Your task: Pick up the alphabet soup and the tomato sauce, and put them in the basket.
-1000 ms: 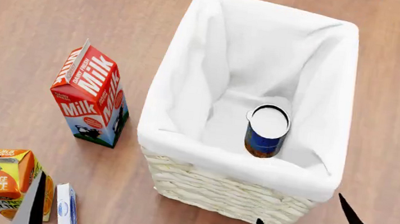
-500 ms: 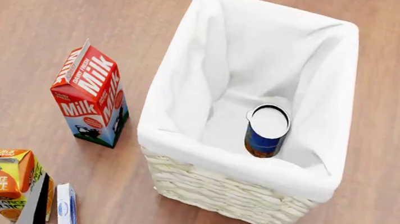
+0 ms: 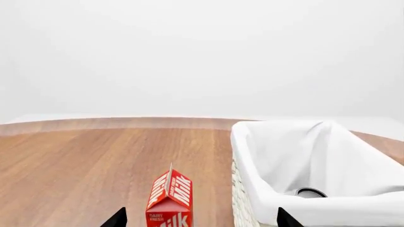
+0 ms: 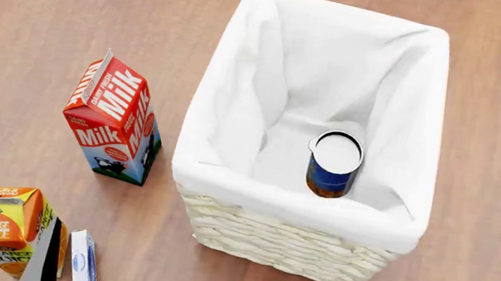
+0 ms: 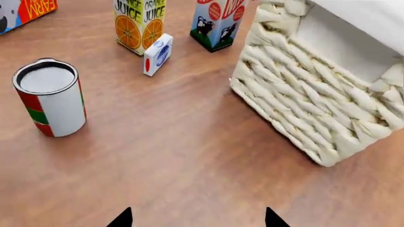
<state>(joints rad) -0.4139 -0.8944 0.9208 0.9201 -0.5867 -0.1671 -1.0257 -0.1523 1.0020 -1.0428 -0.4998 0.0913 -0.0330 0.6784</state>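
The alphabet soup (image 4: 334,164), a blue can with a white lid, stands upright inside the basket (image 4: 236,96), near its front wall. Its lid rim (image 3: 311,192) peeks over the liner in the left wrist view. The tomato sauce (image 5: 50,97), a red, green and white can, stands upright on the wooden table, apart from the basket's wicker wall (image 5: 315,109). My right gripper (image 5: 197,220) is open and holds nothing, with the tomato sauce ahead and to one side. It is out of the head view. My left gripper (image 3: 200,220) is open, facing the milk carton (image 3: 170,203) and the basket (image 3: 284,161).
A red milk carton (image 4: 113,121) stands left of the basket. An orange juice carton (image 4: 0,225) and a small white-and-blue box (image 4: 83,260) sit at the front left, beside one of the left gripper's fingers (image 4: 53,260). Another carton (image 5: 25,12) shows beyond the tomato sauce.
The right gripper's fingers, seen at the lower right of the head view a second ago, have drawn back out of it. The can in the basket has not moved.
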